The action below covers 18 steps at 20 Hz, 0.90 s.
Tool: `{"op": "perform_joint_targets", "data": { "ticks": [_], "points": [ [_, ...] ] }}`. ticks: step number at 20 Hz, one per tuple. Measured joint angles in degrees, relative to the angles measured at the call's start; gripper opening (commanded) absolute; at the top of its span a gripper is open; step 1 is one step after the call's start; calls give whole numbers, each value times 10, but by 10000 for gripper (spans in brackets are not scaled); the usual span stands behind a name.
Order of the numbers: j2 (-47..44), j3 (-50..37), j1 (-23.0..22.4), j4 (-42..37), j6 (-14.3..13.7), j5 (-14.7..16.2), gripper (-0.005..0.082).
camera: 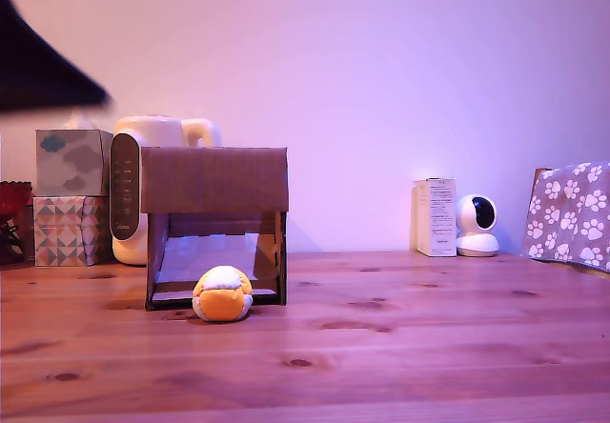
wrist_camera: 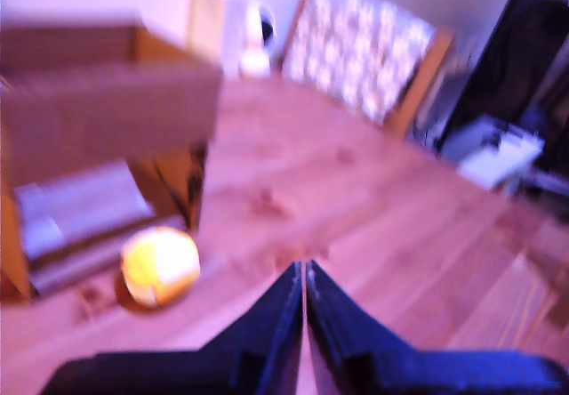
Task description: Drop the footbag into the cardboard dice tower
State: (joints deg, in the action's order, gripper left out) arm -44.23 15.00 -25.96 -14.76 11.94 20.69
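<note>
Now: small stitched orange-yellow & white footbag on wooden table, just in front of brown cardboard dice tower, at its lower opening, prob. where chute exits | dark hand: tips together, empty, hovering nr it

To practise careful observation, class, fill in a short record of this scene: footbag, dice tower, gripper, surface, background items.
footbag: lying on the table, just in front of the tower's opening
cardboard dice tower: upright, towards the exterior view's left
gripper: fingers closed together, empty, clear of the footbag
table: wood
background: tissue boxes, white box, small white camera
</note>
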Motion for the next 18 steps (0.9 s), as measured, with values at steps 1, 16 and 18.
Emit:
{"op": "perform_joint_targets", "data": {
  "ticks": [1, 16, 18],
  "points": [
    [-38, 0, -16, -23, -1, -17, -19],
    [-338, 5, -81, -264, 40, -182, 318],
    [-360, 24, -81, -265, 40, -182, 718]
  ]
}}
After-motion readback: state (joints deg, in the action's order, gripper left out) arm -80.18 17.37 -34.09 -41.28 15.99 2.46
